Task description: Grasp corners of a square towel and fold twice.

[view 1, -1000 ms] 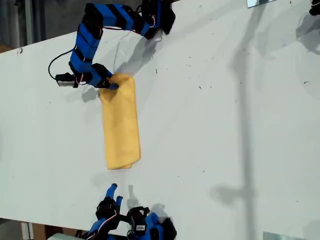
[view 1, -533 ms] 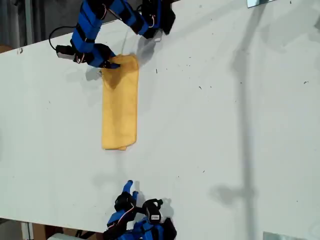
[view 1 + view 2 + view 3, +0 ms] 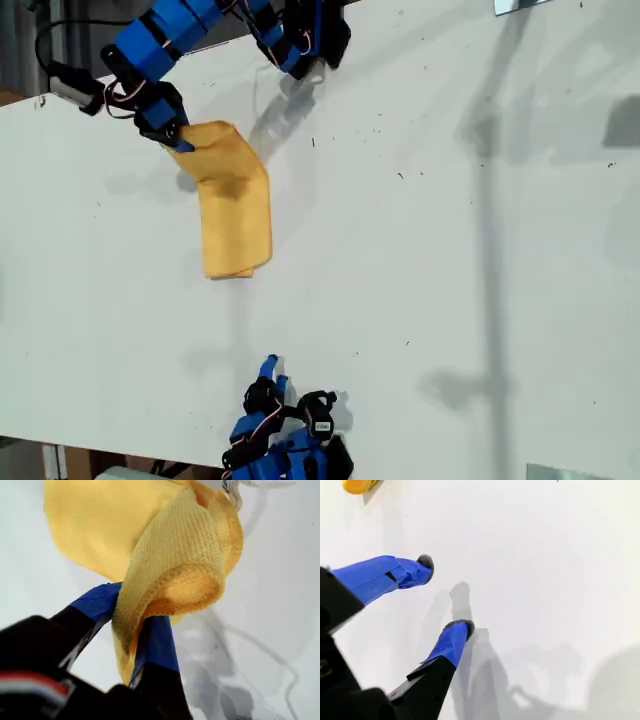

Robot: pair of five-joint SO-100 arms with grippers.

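My first gripper [image 3: 131,630] pinches one bunched end of the towel [image 3: 233,205], lifted off the white table [image 3: 450,250] toward the exterior view's upper left. You risk dragging the fold askew. My second gripper [image 3: 445,596] hangs spread, empty, well apart; nothing blocks.

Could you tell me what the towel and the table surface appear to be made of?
The towel looks like soft knitted or woven fabric, matte yellow-orange: the first wrist view shows a ribbed weave and a limp curl. The table looks like a hard, smooth white board, perhaps laminate or painted, with small dark specks.
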